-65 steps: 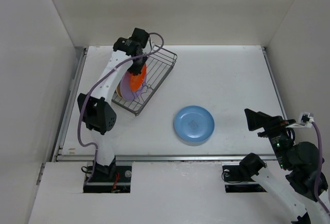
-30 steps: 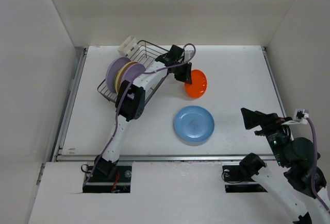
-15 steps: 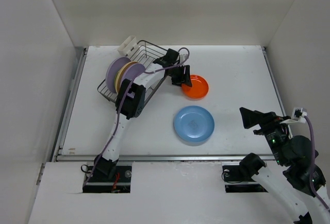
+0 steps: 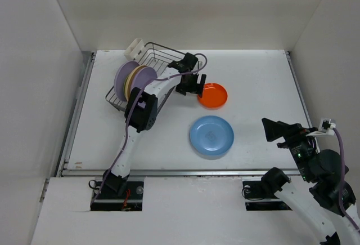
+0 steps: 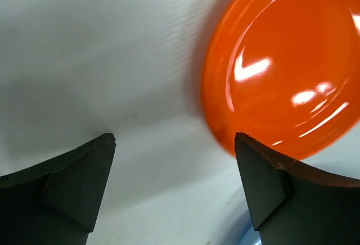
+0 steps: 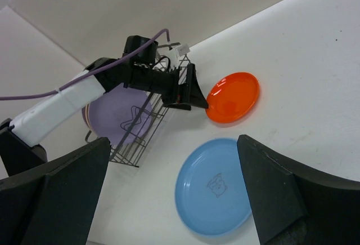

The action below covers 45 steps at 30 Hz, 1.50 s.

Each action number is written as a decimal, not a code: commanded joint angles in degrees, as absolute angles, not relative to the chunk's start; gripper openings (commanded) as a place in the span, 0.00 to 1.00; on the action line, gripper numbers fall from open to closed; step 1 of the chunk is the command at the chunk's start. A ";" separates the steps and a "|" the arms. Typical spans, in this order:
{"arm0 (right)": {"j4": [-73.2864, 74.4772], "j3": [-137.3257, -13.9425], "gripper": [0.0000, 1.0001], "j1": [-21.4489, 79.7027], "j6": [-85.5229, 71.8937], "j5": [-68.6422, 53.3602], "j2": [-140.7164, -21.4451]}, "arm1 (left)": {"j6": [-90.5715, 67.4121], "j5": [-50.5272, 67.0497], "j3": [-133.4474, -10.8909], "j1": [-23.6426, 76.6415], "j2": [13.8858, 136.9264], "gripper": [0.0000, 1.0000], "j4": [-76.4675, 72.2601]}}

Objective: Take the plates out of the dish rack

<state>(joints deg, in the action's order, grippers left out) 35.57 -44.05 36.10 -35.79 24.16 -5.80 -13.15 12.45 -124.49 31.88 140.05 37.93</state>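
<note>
Done: blue plate [image 4: 211,136] is lying flat toward the near edge; orange plate [image 4: 212,95] is lying mid-counter beyond it.
Left: lavender plate [image 4: 125,75] and cream plate [image 4: 135,79] are standing in the rack [image 4: 162,59] by the far-left corner.
Right gripper [image 4: 271,128]: hovering off the near-right corner, jaws spread, holding nothing.
Left gripper [image 5: 174,143]: hanging just beside the orange plate, jaws spread wide, gripping nothing.

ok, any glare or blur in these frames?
Left wrist: white glare spots on the orange plate, and its left rim is smeared by blur. Right wrist: sharp, the print on the blue plate reads crisp. Top: even light, no glare, only soft shadows.
</note>
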 commanded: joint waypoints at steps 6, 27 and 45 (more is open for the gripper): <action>33.75 -44.56 1.00 36.47 -34.98 23.91 -3.43 | 2.70 -0.70 -130.96 34.54 125.52 0.88 53.87; 33.22 -44.56 1.00 36.47 -34.98 21.71 -1.67 | 18.88 -13.50 -125.53 35.69 104.42 0.65 64.61; 32.70 -44.03 1.00 36.47 -34.98 21.18 0.97 | 15.64 -26.89 -113.91 25.67 106.43 0.45 57.04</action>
